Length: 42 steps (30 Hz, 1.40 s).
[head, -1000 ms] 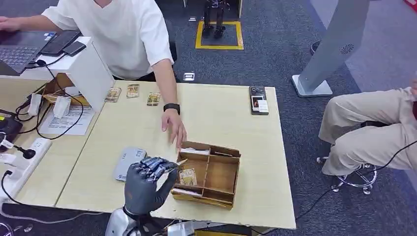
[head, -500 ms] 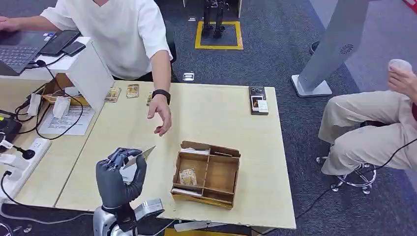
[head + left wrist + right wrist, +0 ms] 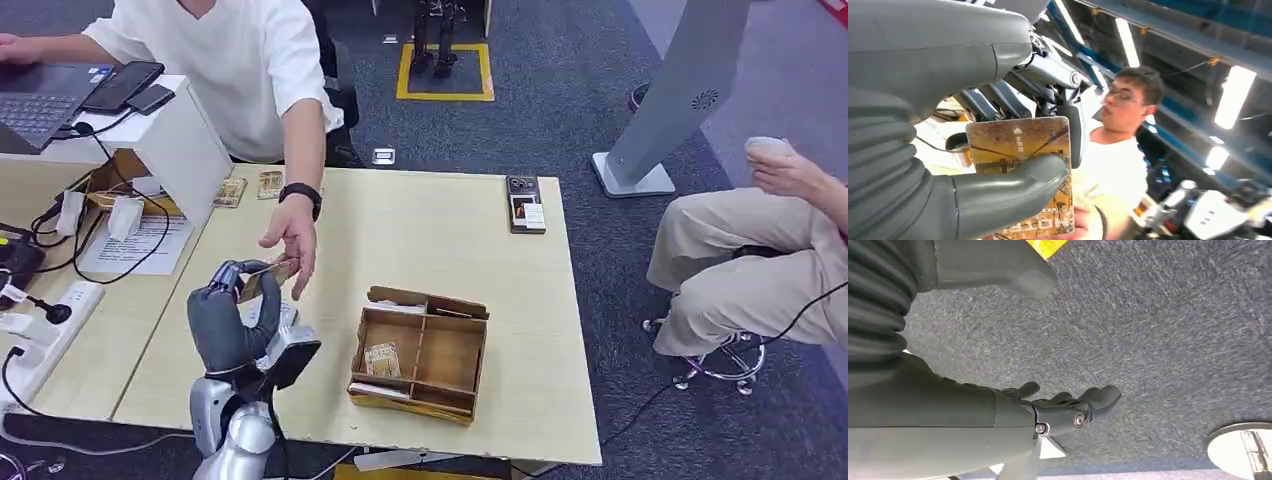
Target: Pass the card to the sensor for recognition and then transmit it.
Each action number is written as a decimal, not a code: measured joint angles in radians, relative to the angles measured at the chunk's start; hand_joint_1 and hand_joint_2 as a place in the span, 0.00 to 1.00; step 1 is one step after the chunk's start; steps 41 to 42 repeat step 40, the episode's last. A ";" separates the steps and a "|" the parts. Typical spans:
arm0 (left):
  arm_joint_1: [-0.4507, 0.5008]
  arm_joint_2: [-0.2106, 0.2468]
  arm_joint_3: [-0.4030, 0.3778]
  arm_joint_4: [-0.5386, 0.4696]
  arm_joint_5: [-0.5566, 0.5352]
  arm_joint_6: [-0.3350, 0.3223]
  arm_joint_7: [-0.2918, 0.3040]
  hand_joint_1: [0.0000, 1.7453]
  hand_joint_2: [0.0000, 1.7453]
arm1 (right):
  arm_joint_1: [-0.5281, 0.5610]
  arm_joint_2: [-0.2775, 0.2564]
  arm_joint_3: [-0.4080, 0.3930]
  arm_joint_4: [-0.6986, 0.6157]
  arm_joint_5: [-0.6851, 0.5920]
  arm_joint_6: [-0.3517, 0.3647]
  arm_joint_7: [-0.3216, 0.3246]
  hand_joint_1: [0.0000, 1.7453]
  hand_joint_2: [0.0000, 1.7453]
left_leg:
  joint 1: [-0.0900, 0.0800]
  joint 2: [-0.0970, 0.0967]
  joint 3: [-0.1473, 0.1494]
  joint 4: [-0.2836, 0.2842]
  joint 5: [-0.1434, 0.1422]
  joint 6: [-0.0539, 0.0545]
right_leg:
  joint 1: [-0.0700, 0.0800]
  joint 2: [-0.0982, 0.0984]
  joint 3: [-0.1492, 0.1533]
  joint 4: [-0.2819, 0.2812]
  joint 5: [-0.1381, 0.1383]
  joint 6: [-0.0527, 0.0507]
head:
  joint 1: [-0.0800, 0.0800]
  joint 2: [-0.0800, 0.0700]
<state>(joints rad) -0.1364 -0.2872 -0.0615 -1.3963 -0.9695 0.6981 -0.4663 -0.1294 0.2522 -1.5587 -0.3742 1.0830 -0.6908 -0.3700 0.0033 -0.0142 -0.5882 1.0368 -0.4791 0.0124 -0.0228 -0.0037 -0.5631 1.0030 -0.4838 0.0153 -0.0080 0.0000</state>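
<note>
up close, left robot hand [image 3: 998, 150] pinching card [image 3: 1020, 165]

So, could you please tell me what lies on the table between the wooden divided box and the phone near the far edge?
Nothing: in the head view, the tabletop between the wooden divided box and the phone is bare.

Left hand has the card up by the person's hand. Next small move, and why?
Probably hold steady, then let go once the person grips. The left hand pinches the card between thumb and fingers, and the person's hand already touches the card's far edge above the table.
</note>
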 joint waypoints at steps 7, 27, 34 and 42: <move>-0.117 -0.020 0.130 0.136 -0.092 0.001 0.061 1.00 1.00 | -0.005 -0.003 0.000 0.006 0.022 0.000 0.004 0.00 1.00 | 0.000 0.000 0.000 0.000 0.000 0.000 | 0.000 0.000 0.000 0.000 0.000 0.000 | 0.000 0.000; -0.165 -0.035 0.198 0.240 -0.098 0.001 0.068 0.03 1.00 | -0.008 -0.005 0.000 0.010 0.026 0.000 0.012 0.00 1.00 | 0.000 0.000 -0.001 0.000 0.000 0.000 | 0.000 0.000 0.000 0.000 0.000 0.000 | 0.000 0.000; -0.165 -0.036 0.198 0.242 -0.098 0.001 0.066 0.00 1.00 | -0.008 -0.005 0.000 0.010 0.026 0.000 0.012 0.00 1.00 | 0.000 0.000 0.000 0.000 0.000 0.000 | 0.000 0.000 0.000 0.000 0.000 0.000 | 0.000 0.000; -0.164 -0.037 0.198 0.237 -0.086 0.001 0.047 0.00 1.00 | -0.008 -0.005 0.000 0.010 0.023 0.000 0.011 0.00 1.00 | 0.000 0.000 -0.001 0.000 0.000 0.000 | 0.000 0.000 0.000 0.000 0.000 0.000 | 0.000 0.000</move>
